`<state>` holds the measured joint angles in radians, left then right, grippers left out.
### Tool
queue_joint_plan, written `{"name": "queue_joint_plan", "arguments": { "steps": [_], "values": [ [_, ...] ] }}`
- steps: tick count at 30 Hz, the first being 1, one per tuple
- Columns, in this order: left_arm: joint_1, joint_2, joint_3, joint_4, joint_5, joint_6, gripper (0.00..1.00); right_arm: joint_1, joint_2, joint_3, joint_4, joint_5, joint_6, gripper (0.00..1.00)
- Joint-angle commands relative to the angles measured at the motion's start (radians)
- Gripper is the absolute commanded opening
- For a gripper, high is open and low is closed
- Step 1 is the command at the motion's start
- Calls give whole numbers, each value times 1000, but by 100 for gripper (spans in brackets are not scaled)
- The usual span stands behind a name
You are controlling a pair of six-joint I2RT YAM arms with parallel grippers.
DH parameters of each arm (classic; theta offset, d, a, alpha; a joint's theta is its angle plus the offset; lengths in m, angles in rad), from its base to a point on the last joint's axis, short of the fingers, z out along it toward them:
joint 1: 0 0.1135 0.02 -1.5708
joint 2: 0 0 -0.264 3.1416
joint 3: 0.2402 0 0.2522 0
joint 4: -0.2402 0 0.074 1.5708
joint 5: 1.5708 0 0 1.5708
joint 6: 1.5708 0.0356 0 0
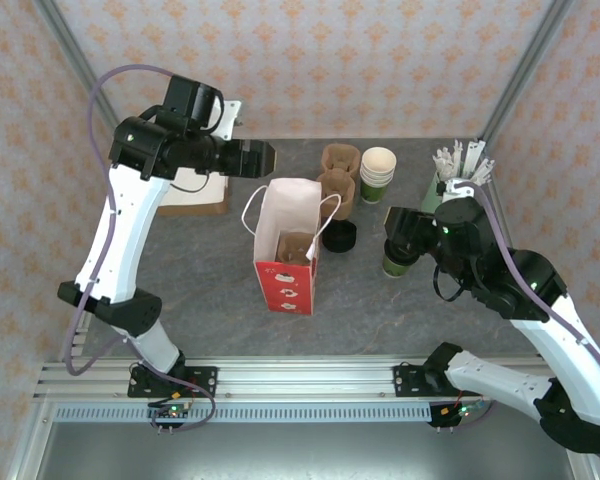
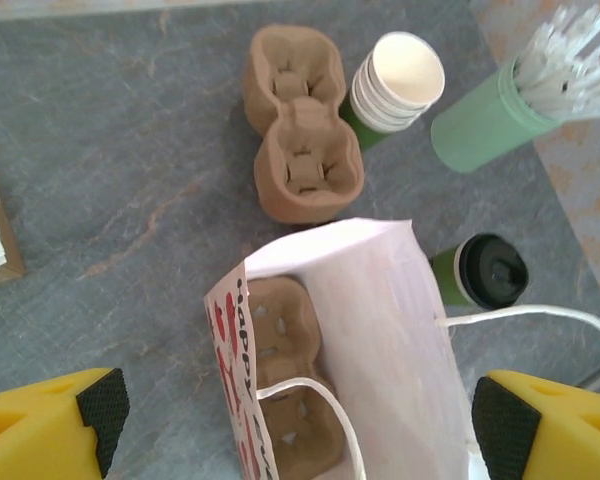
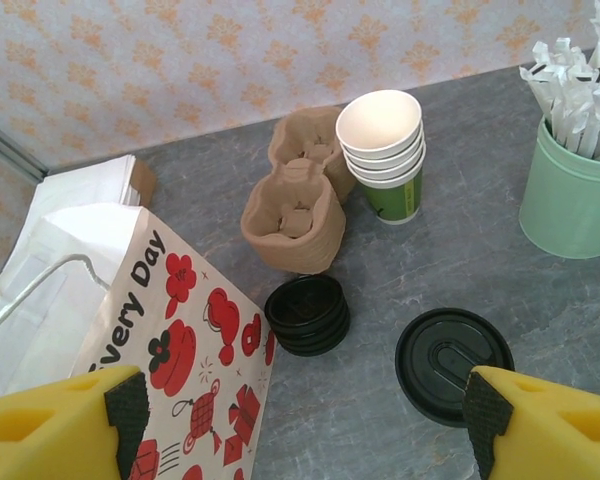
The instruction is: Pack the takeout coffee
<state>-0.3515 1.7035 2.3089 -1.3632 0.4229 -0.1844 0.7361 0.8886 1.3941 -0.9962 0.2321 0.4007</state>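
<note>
The takeout coffee (image 1: 394,264), a dark green cup with a black lid (image 3: 452,365), stands upright on the table right of the paper bag (image 1: 288,250). My right gripper (image 1: 400,238) hangs high above it, open, and the lid sits beside its right fingertip (image 3: 484,418) in the right wrist view. The white bag with red prints (image 3: 170,340) stands open and holds a brown cardboard carrier (image 2: 285,380). My left gripper (image 1: 260,157) is open, high behind the bag and looking down into it. The cup (image 2: 483,272) also shows past the bag's right wall.
Behind the bag stand stacked cardboard carriers (image 1: 338,175), lidless green cups (image 1: 377,172) and a pale green holder of white sticks (image 1: 450,180). A stack of black lids (image 1: 338,235) lies between bag and coffee. A napkin box (image 1: 195,195) sits at the back left.
</note>
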Motion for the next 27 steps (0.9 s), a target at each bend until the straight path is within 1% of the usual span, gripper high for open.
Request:
{"name": "queue_joint_plan", "arguments": {
  "steps": [1, 6, 10, 16, 17, 20, 24, 25, 27],
  "values": [
    [-8, 23, 32, -86, 54, 56, 91, -4, -2, -18, -1, 45, 7, 83],
    [-39, 82, 34, -105, 45, 62, 91, -4, 3, -22, 4, 63, -1, 84],
    [-53, 135, 38, -116, -38, 48, 90, -4, 4, -23, 5, 68, -5, 84],
    [-53, 199, 55, -82, -83, 9, 84, -4, 6, -18, -14, 69, 1, 84],
    [-53, 240, 64, -84, -96, 7, 83, -4, 6, -18, -24, 71, 5, 83],
    [-53, 283, 91, -99, -120, 4, 76, -4, 6, -15, -39, 76, 10, 83],
    [-52, 319, 115, -116, -113, 7, 64, -4, 6, -12, -52, 88, 8, 83],
    [-53, 322, 118, -118, -117, 6, 63, -4, 5, -11, -53, 91, 7, 83],
    [-52, 327, 119, -120, -131, 8, 52, -4, 6, -13, -55, 93, 6, 83]
  ]
}}
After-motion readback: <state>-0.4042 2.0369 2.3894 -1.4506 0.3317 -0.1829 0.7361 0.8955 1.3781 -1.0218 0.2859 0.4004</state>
